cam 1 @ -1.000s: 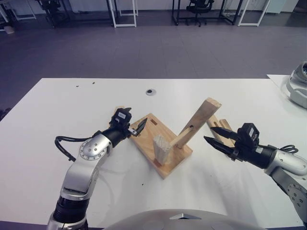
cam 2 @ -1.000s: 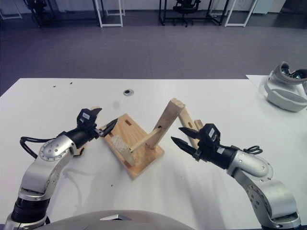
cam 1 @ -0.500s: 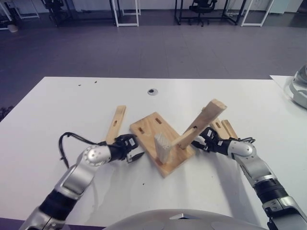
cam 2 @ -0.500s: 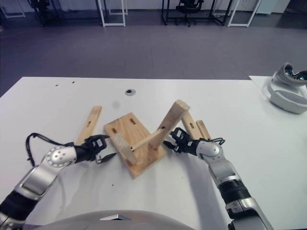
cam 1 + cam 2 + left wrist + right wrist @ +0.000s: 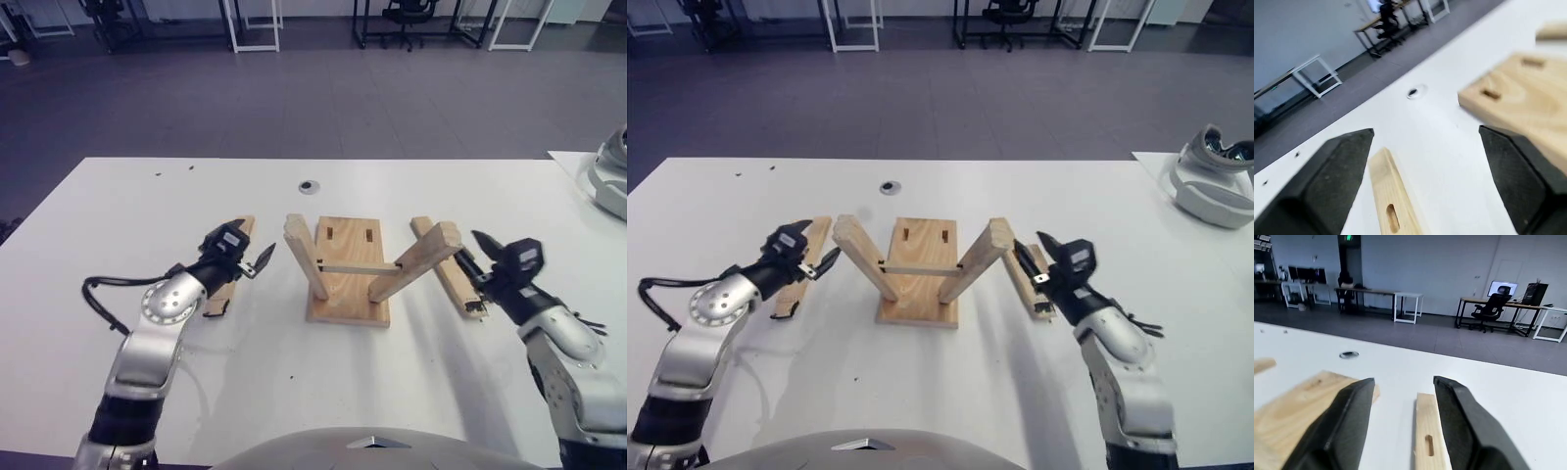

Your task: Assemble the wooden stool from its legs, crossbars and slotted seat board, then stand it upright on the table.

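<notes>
Pale wood on white, framed by black fingers

Between the two grippers, the seat board (image 5: 345, 300) is showing light honey wood with flowing grain and small dark slots. The fitted leg nearer the left gripper (image 5: 257, 262), the fitted leg nearer the right gripper (image 5: 472, 253) and the thin crossbar (image 5: 358, 267) are showing the same pale tan. Both grippers are showing matte black with a small white tag, and the arms behind them are gleaming silver-grey. The loose leg (image 5: 1391, 210) under the left fingers and the loose pieces (image 5: 443, 266) under the right fingers are showing blond wood with dark slots. The table (image 5: 118, 211) is showing white, flecked with dark specks. Beyond the left gripper, a grommet (image 5: 310, 186) is showing dark grey.
</notes>
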